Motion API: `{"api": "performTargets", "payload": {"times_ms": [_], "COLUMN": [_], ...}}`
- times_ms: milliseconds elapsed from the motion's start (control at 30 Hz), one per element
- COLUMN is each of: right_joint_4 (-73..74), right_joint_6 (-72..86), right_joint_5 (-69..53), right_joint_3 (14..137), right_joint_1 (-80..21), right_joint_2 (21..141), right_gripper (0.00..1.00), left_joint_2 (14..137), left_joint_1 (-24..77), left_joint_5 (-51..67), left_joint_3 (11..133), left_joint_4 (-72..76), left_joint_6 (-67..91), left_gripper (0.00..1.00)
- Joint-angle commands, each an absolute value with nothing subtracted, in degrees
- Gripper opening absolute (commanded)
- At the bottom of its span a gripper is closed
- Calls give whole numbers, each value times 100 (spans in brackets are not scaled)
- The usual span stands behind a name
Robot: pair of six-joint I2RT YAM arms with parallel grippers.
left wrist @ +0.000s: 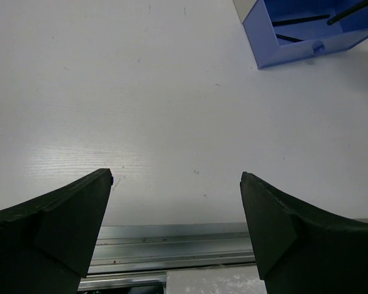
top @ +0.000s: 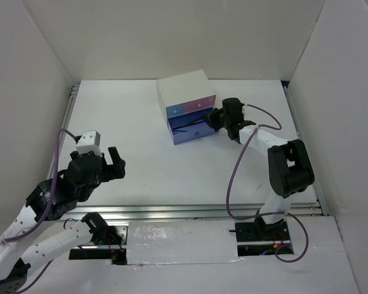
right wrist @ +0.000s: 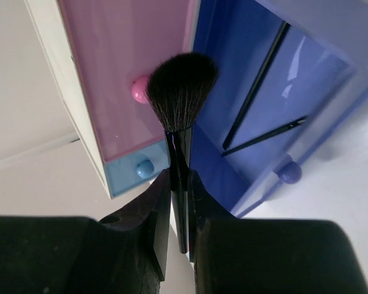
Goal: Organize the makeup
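1. The white box [top: 184, 89] is seen at upper centre; its open blue drawer [top: 191, 132] is partly covered by the right arm.
2. The left gripper [top: 113, 162], lower left, is held wide apart above the table [top: 172, 177].
3. The right gripper [right wrist: 179, 184] is clamped on a brush [right wrist: 181, 92] before the drawer; the handle's end is in view.
4. Two thin black sticks [right wrist: 257, 86] are seen inside the drawer.

White links and black joints on left arm [top: 34, 214] and right arm [top: 288, 168]; purple cables [top: 229, 193]; left gripper [top: 118, 160] and right gripper [top: 213, 118] matte black.
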State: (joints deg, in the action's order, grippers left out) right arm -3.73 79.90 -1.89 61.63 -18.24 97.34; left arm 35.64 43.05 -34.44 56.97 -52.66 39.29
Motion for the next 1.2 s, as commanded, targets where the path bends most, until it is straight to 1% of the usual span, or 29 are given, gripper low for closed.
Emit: {"api": "performTargets", "payload": {"times_ms": [0,133,200,233,267,367,400,433,533,567,600,667,700,733,767,800,900,1000,1167], "right_joint_4": [-386,-422,-273,-246,-237,-272,-255,-211,-211,-315,-482,-606,-633,-685,-729,-808,-1414,-1704,-2969], "right_joint_6": [8130,8113,8051,8007,8007,7928,7884,7762,7576,7550,7463,7401,7322,7330,7374,7505,7698,7778,7902], "right_joint_5": [-104,-272,-264,-246,-246,-343,-334,-308,-299,-186,-132,-45,-9,174,228,255,62,-140,-509], "right_joint_3": [6609,6828,7021,7057,7101,7137,7154,7172,7006,6683,6453,5917,5715,5295,5091,4871,4185,4061,4051], "right_joint_1": [-1863,-1916,-1977,-1995,-2013,-2039,-2056,-2074,-2066,-2074,-2074,-2083,-2092,-2118,-2136,-2136,-2127,-2136,-2074], "right_joint_2": [9983,10204,10300,10327,10353,10284,10240,10178,9784,9443,9292,8843,8720,8597,8465,8429,8586,9008,9911], "right_gripper": [8,9,14,19,35,45,46,52,54,59,60,55,49,25,8,0,0,0,0], "left_joint_2": [3568,3586,3569,3560,3551,3489,3481,3454,3437,3437,3428,3419,3419,3419,3410,3401,3410,3445,3463], "left_joint_1": [4280,4280,4280,4280,4280,4280,4280,4280,4271,4280,4280,4280,4272,4271,4271,4271,4280,4271,4280], "left_joint_5": [-3428,-3445,-3437,-3437,-3410,-3322,-3322,-3314,-3278,-3287,-3287,-3270,-3278,-3296,-3296,-3287,-3278,-3296,-3313], "left_joint_3": [5669,5678,5678,5669,5669,5651,5651,5651,5643,5643,5643,5643,5634,5642,5643,5634,5634,5642,5643], "left_joint_4": [-5098,-5115,-5106,-5098,-5072,-5036,-5010,-5010,-4992,-5001,-5001,-4992,-4992,-4992,-4992,-4992,-4983,-5001,-5010], "left_joint_6": [3911,3911,3911,3911,3885,3815,3806,3814,3788,3797,3797,3788,3788,3797,3797,3797,3797,3797,3814], "left_gripper": [99,99,99,99,99,100,99,99,99,99,100,99,99,99,99,99,99,99,99]}}
